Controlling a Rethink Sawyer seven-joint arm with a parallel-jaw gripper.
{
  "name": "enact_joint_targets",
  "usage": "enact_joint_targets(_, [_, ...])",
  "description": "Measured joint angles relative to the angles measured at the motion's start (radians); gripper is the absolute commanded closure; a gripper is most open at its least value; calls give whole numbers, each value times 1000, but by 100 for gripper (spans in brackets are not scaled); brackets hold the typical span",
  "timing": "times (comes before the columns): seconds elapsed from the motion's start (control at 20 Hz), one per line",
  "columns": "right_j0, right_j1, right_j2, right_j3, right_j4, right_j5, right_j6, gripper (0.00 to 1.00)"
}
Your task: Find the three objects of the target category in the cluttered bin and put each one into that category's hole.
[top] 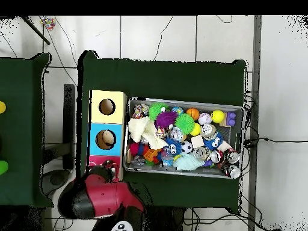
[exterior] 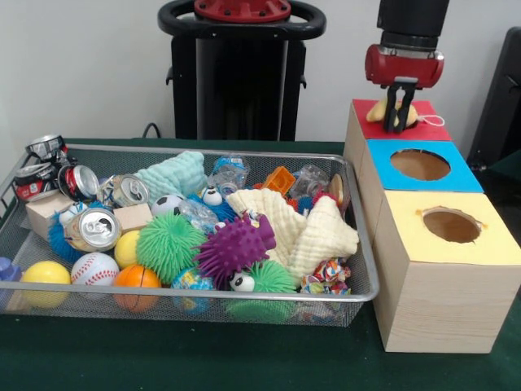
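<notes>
Hand (exterior: 399, 122) of red-black arm hangs vertical over red-topped wooden box (exterior: 365, 109), fingers close together, clamped on pale tan rounded object (exterior: 379, 112) at box top. Wire mesh bin (exterior: 358, 244) of clutter sits just beside boxes on green table (exterior: 163, 358).

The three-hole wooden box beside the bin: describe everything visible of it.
The wooden box is a long pale-wood block standing on the green table just outside the wire bin's end, very close to it. Its top carries three coloured panels in a row: yellow, blue and red. The yellow and blue panels each have a round hole, both looking empty. The red panel's hole is hidden by the gripper, which hangs over it with a tan object.
</notes>
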State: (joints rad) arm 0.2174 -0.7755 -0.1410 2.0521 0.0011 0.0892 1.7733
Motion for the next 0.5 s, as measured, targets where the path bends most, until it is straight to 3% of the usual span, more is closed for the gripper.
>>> enact_joint_targets(0.35, [-11, 4, 6, -2, 0, 3, 0, 100])
enact_joint_targets(0.4, [-9, 3, 2, -3, 0, 3, 0, 0])
enact_joint_targets(0.5, [-9, 3, 0, -3, 0, 3, 0, 0])
